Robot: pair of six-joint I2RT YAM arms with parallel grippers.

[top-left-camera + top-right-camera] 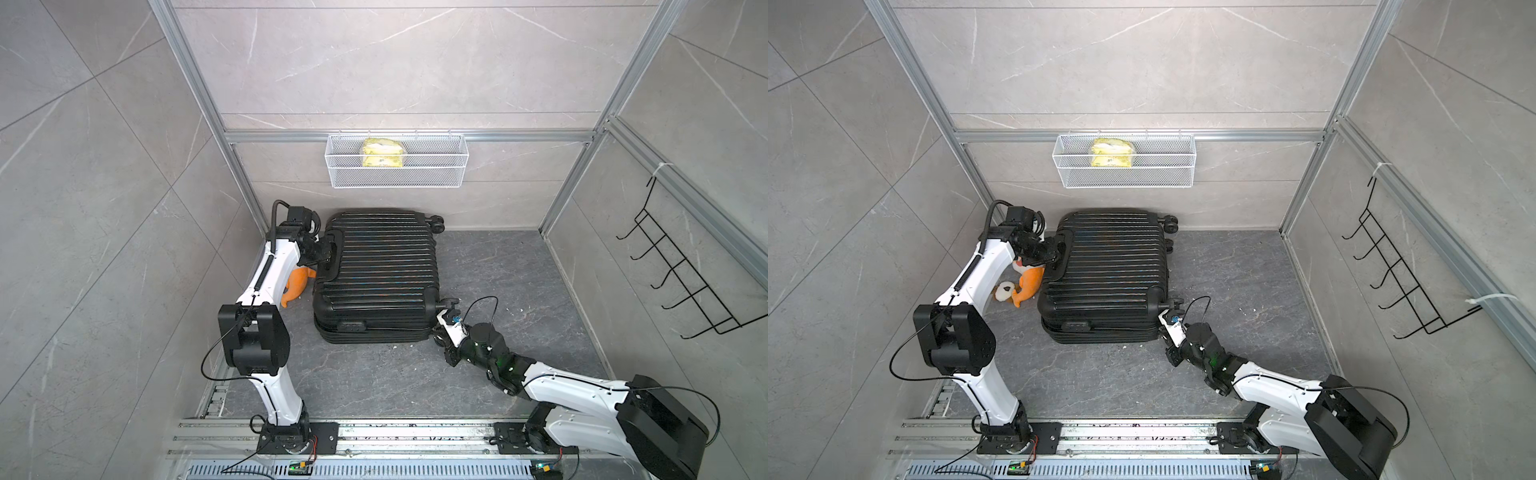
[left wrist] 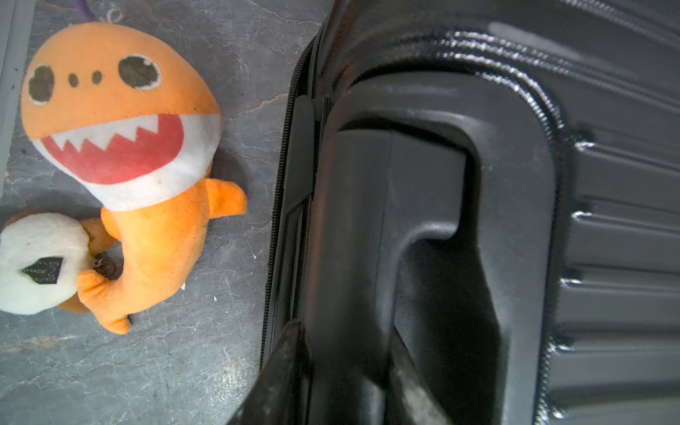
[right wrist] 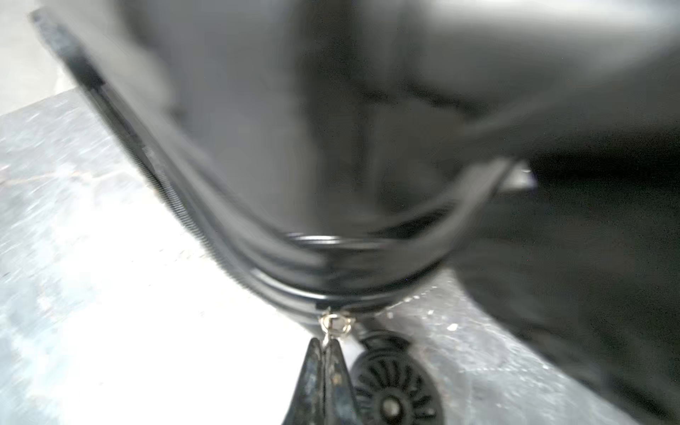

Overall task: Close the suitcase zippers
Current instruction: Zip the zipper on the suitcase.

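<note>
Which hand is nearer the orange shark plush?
Left. The left hand grips the suitcase handle right beside the orange shark plush; the right hand pinches a zipper pull at the suitcase's near right corner, by a wheel.
</note>
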